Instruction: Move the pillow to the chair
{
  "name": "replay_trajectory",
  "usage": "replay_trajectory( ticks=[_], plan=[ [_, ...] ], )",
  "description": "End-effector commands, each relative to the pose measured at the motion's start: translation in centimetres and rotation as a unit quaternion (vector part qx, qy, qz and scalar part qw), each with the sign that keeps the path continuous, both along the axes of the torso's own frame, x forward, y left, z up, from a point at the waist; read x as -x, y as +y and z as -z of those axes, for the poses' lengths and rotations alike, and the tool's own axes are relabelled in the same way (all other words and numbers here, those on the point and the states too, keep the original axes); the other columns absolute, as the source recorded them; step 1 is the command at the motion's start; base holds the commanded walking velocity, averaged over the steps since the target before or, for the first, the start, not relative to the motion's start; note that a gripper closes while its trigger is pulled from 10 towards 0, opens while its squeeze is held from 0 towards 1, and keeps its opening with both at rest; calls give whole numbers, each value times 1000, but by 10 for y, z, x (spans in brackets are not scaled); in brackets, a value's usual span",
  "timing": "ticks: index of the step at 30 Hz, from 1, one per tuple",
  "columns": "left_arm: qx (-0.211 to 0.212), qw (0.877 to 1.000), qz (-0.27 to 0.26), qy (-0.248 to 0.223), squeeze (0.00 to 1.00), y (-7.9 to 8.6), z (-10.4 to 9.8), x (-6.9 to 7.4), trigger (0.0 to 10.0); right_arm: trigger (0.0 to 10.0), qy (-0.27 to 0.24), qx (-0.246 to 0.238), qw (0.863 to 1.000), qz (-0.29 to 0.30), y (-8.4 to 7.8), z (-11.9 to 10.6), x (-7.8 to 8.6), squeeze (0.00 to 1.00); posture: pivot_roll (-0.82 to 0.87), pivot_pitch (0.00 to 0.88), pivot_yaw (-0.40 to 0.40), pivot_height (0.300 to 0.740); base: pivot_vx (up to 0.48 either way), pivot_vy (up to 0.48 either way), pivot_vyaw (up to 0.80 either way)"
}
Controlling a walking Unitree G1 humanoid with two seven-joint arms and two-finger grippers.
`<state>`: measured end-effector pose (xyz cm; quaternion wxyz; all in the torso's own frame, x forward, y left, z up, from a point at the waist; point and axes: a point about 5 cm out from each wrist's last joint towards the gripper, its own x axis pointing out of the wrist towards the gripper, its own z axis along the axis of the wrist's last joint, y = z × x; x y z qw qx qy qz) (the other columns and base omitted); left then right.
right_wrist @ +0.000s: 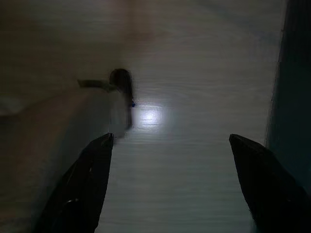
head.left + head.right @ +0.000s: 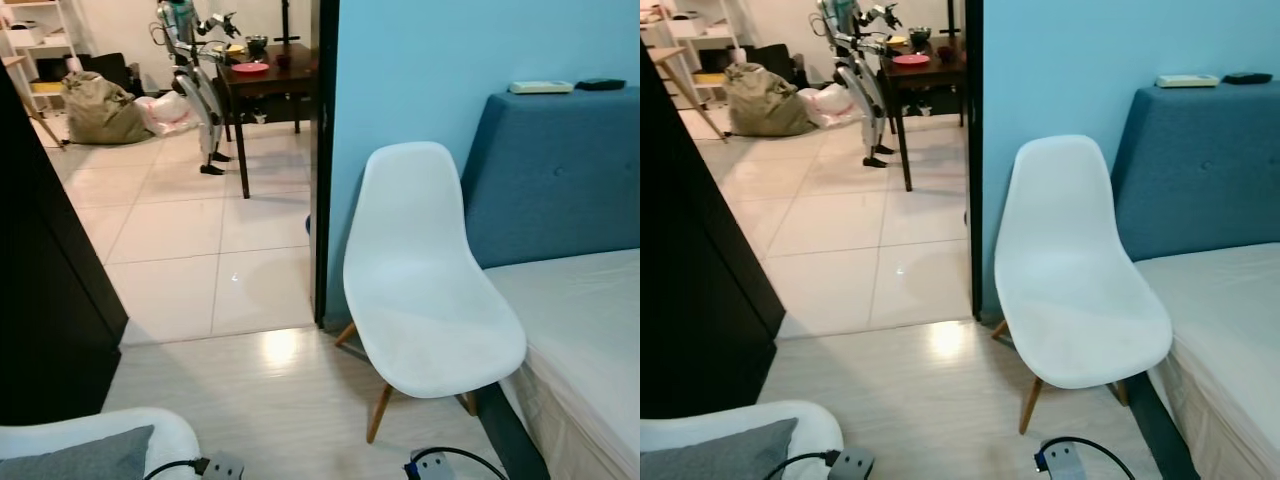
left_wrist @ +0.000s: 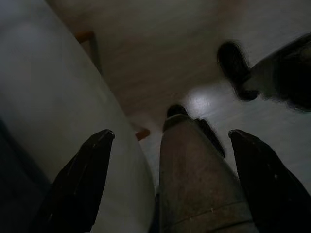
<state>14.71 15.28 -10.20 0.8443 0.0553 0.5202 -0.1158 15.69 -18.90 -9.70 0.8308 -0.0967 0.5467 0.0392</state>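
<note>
Both my pairs of fingers stand wide apart with nothing between them; my left gripper [image 3: 167,182] hangs low in dim light, its black fingers [image 3: 80,182] framing my own leg and foot, with the pale curved shell of a second white chair [image 2: 150,425] just beside it; my right gripper [image 1: 170,182] also hangs low over the pale wood-look floor [image 1: 194,73], a bright glint on the boards ahead and a dark teal edge along one side; looking down from my head, the grey pillow [image 2: 85,458] lies on that near white chair at my lower left, close to my left wrist; the white chair [image 2: 425,290] on slanted wooden legs stands ahead and to my right, its seat bare, close against the light blue wall [image 2: 420,70] and just beside the bed [image 2: 585,340] with its blue headboard [image 2: 555,180]; through the doorway to my left the tiled floor [image 2: 190,250] leads to a dark wooden table [image 2: 265,85] with a red plate [image 2: 250,68], another robot [image 2: 195,80] standing by it, and a bulky olive bag [image 2: 100,110] on the tiles
</note>
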Motion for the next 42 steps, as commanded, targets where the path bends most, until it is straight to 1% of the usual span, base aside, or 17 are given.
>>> replay_trajectory(
  ticks=[1,14,42],
  plan=[
    [5,1000,1,-6,0,-2,-2,-4,10000,10000,7,2,1000,1,-2,1,3,0,-38,0,29,740,0,0,-681],
    [18,1000,-10,-9,0,-4,-3,-7,10000,10000,6,6,1000,1,-4,1,3,0,-40,0,23,740,0,0,-680],
    [18,1000,-8,-9,0,-2,-3,-8,10000,10000,9,4,1000,-4,-1,1,3,0,-33,0,21,740,0,0,-681]
  ],
)
